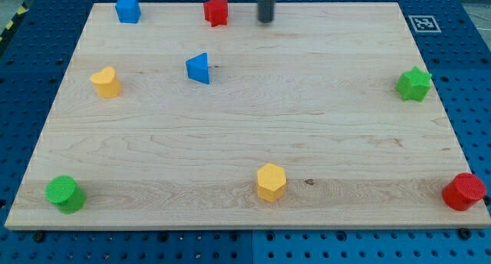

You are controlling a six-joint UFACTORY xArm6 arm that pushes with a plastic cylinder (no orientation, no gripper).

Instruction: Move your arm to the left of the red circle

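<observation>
The red circle [463, 191] is a round red block at the bottom right corner of the wooden board [245, 141]. My tip [265, 20] is the lower end of a dark rod that comes down at the view's top centre. It stands far up and to the left of the red circle, touching no block. The nearest block to it is a red star [216, 11], just to its left.
A blue cube [127, 9] sits at the top left, a blue triangle [199, 68] below the red star, a yellow block [106, 82] at the left, a green circle [64, 193] at the bottom left, a yellow hexagon [271, 181] at the bottom centre, a green star [413, 84] at the right.
</observation>
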